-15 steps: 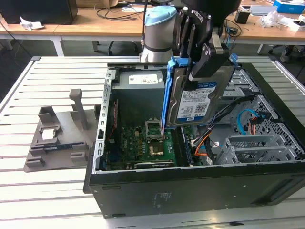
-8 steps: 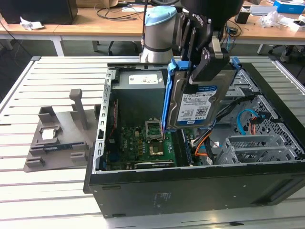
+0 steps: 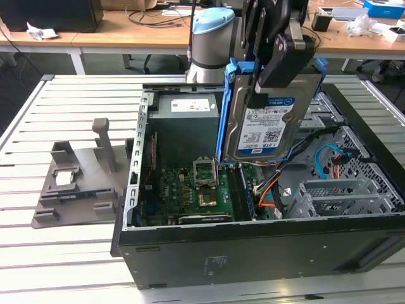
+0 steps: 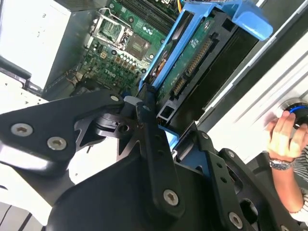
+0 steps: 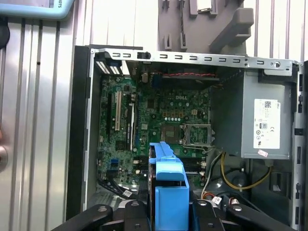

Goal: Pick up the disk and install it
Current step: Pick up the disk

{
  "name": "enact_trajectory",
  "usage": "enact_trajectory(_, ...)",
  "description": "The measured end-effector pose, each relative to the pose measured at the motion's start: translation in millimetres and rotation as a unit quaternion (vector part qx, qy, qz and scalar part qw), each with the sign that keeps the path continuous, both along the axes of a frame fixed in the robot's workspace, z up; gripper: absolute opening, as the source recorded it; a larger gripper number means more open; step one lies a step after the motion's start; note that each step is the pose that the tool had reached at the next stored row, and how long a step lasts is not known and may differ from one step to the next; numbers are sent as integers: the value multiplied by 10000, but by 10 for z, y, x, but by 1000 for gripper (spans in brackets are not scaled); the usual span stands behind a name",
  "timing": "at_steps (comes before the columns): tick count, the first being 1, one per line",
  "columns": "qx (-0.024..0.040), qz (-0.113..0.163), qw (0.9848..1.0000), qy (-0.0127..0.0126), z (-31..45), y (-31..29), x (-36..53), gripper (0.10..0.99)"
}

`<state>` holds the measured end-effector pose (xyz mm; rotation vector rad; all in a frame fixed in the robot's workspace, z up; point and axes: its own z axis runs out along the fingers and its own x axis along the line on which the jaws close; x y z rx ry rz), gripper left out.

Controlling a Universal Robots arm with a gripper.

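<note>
Clamped on edge by the gripper (image 3: 264,85) above the open computer case (image 3: 253,253), the disk (image 3: 262,130) is, by judgement, best carried square and clear of the case's cables (image 3: 271,192).

disk (image 3: 278,95): silver metal, glossy paper label (image 3: 266,130), smooth blue plastic carrier (image 3: 223,126). gripper (image 3: 259,94): matt black metal links. computer case (image 3: 253,253): matt black shell, bare grey sheet metal inside. table (image 3: 57,253): pale metal slats.
</note>
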<state>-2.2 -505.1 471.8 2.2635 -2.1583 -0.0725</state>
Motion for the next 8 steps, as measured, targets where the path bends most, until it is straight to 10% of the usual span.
enact_trajectory(8, -1, 0, 10000, 0, 9, -85, 0, 369)
